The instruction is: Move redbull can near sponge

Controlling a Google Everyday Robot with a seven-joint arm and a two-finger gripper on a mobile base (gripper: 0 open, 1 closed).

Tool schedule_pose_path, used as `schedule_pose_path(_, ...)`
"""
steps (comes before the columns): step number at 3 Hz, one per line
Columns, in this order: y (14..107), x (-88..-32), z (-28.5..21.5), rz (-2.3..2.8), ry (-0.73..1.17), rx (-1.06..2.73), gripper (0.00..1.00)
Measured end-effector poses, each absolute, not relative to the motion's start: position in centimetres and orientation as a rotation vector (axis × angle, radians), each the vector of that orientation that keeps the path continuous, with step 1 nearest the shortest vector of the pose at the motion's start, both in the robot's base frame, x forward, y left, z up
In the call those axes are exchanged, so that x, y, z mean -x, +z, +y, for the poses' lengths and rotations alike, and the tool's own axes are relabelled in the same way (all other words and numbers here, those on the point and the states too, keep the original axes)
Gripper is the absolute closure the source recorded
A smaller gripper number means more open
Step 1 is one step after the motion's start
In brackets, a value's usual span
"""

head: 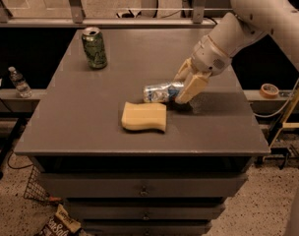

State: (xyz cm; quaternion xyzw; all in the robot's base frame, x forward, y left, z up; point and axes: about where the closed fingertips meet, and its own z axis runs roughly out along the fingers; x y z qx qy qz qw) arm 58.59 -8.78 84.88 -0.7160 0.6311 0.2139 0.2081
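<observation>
The redbull can (158,92), slim and silver with blue patches, lies on its side just behind the right end of the pale-yellow sponge (144,117) on the grey table (85,117). A narrow gap or none shows between can and sponge. My gripper (184,86) comes down from the upper right. Its tan fingers (193,86) are closed around the can's right end, low over the table top.
A green can (94,47) stands upright at the table's back left. A water bottle (17,81) stands on a ledge left of the table, and a tape roll (270,89) lies on a ledge to its right. A snack bag (58,223) lies on the floor at the front.
</observation>
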Motion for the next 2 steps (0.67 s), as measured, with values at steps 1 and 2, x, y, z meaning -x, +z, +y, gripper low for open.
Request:
schedule_pose_path(1,84.32,-58.40,-8.74,1.762,0.612,1.989,0.85)
schedule_pose_path(2,84.06,-58.53,-8.48,1.761,0.615,1.987,0.54)
